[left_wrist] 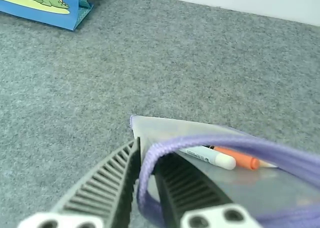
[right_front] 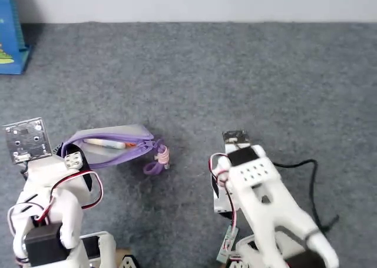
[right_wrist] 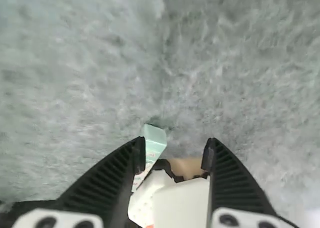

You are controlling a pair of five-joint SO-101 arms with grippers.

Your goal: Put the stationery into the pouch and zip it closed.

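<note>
Your left end effector (left_wrist: 148, 153) is clamped on the purple-trimmed end of the pouch (right_front: 115, 152), which is held up off the bench (right_front: 235, 73) with the pens (left_wrist: 215, 159) already inside. Keep that grip firm and raised so the pouch stays anchored while the zip is drawn. The zip pull (right_front: 160, 155) lies at the far end, but first bring the right arm to the eraser still outside the pouch. Your right end effector (right_wrist: 172, 148), jaws apart and holding nothing, points down at the bench, well apart from the pouch.

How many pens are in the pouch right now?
2: a white pen and an orange pen, side by side inside the pouch. Others may be hidden.
</note>
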